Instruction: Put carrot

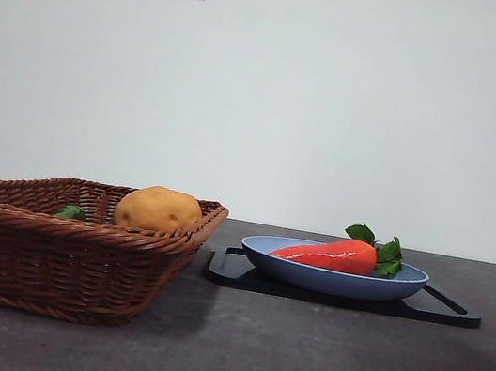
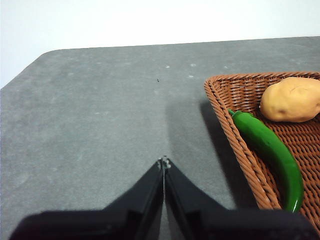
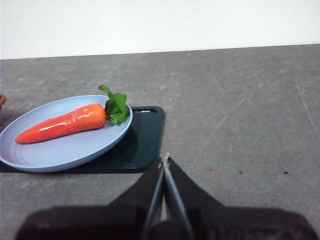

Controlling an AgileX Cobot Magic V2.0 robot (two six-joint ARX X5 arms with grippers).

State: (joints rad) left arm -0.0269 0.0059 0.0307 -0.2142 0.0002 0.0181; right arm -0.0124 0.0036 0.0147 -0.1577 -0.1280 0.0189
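Lying on the blue plate [image 1: 332,278], the carrot [image 1: 332,255] points its green leaves away from the wicker basket [image 1: 46,252], which holds a potato [image 1: 158,210] and a green pepper [image 2: 270,150]. The left gripper [image 2: 163,161] and right gripper [image 3: 165,159] hang over bare table [image 1: 294,365], jaws pressed together, gripping nothing.

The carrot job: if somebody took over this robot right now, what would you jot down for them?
Left gripper: jaws shut, empty, above bare table beside the wicker basket.
Right gripper: jaws shut, empty, above the table near the black tray.
The carrot lies on its side in the blue plate, which sits on that tray.
The basket holds a potato and a green pepper.
Done: nothing visibly underway; neither gripper touches the carrot.
Left: if the carrot belongs elsewhere, probably the basket, it needs picking up; the right gripper looks nearer.
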